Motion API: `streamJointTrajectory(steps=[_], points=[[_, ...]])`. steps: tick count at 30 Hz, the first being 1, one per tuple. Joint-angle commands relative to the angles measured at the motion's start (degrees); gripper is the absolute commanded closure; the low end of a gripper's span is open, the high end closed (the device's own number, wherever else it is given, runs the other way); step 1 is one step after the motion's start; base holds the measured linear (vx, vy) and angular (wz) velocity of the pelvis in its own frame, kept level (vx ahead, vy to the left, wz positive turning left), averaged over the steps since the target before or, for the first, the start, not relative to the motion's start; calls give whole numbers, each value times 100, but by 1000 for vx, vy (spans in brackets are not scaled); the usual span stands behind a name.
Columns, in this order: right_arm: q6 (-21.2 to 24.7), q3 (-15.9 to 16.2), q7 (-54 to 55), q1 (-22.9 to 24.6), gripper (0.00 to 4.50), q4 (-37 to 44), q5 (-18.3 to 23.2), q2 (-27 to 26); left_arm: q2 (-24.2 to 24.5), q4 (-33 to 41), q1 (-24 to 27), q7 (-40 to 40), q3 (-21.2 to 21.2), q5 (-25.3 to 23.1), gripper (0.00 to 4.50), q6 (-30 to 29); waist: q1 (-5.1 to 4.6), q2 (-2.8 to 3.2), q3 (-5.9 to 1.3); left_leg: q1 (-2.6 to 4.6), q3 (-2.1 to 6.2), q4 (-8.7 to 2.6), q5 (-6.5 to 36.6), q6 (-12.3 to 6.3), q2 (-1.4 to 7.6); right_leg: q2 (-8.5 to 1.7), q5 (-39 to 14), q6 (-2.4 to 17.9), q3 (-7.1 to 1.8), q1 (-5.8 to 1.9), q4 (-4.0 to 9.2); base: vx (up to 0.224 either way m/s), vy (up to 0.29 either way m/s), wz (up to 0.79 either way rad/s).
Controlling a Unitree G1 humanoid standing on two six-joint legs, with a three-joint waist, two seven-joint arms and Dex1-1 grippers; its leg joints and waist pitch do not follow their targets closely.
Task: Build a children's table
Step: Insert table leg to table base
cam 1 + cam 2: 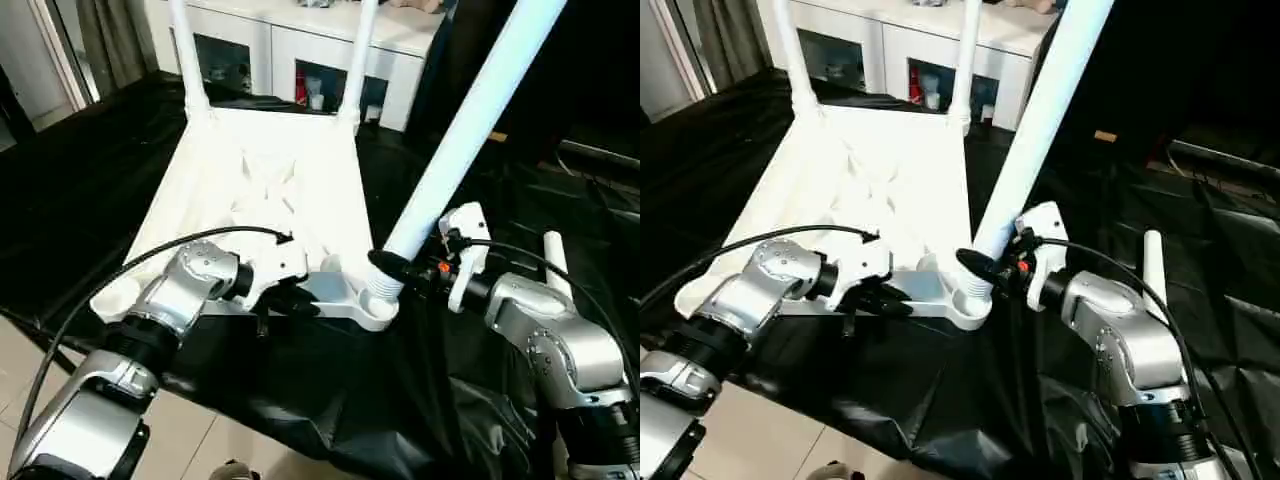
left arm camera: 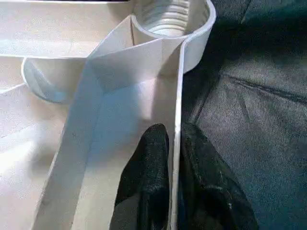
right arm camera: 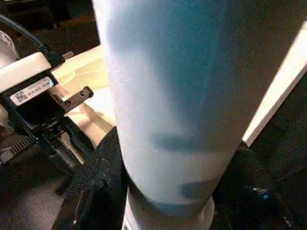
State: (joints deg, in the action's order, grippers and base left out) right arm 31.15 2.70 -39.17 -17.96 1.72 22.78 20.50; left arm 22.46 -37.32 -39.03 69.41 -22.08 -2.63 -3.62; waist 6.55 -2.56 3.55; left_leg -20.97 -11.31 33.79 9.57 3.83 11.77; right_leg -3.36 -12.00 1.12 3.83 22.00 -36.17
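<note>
1. Children's table, head views: one table top (image 1: pixel 262 200) lies underside-up on a black sheet (image 1: pixel 90 170); two legs (image 1: pixel 187 55) stand in its far sockets; a third leg (image 1: pixel 465 135) leans at the near right socket (image 1: pixel 378 305).
2. Left wrist view: left gripper (image 2: pixel 175 143) pinches the top's near rim (image 2: pixel 178 91), one finger each side.
3. Right wrist view: right gripper (image 3: pixel 163 163) is clasped around the third leg; its threaded end seems just above the socket.
4. One white cabinet (image 1: pixel 290 45) stands beyond.

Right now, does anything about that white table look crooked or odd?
Yes. The leg held by the right gripper leans steeply at the near corner socket, while the two far legs stand straight, so it isn't seated squarely.
</note>
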Motion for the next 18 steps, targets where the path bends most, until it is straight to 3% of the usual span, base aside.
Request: streamJointTrajectory(steps=[1, 13, 14, 18], points=[[62, -82, 17, 6, 261, 128, 39, 59, -49, -101, -125, -104, 103, 8, 393, 47, 20, 51, -388, 112, 141, -397, 1237, 168, 210, -543, -957, 1001, -325, -220, 473, 0, 0, 0], [77, -76, 3, 0, 261, 121, 33, 74, -165, -255, -117, -32, 141, 31, 393, 132, 25, 60, -390, 115, 141, -395, 1214, 151, 213, -547, -963, 985, -327, -217, 478, 0, 0, 0], [80, -70, 6, 4, 261, 129, 30, 71, -173, -280, -123, -14, 141, 26, 422, 75, 22, 57, -384, 117, 140, -400, 1240, 156, 213, -544, -985, 986, -325, -214, 483, 0, 0, 0], [84, -63, 6, 8, 261, 134, 27, 72, -203, -348, -161, -10, 177, 59, 441, -18, 21, 50, -382, 111, 142, -400, 1258, 163, 208, -551, -1055, 976, -325, -223, 488, 0, 0, 0]])
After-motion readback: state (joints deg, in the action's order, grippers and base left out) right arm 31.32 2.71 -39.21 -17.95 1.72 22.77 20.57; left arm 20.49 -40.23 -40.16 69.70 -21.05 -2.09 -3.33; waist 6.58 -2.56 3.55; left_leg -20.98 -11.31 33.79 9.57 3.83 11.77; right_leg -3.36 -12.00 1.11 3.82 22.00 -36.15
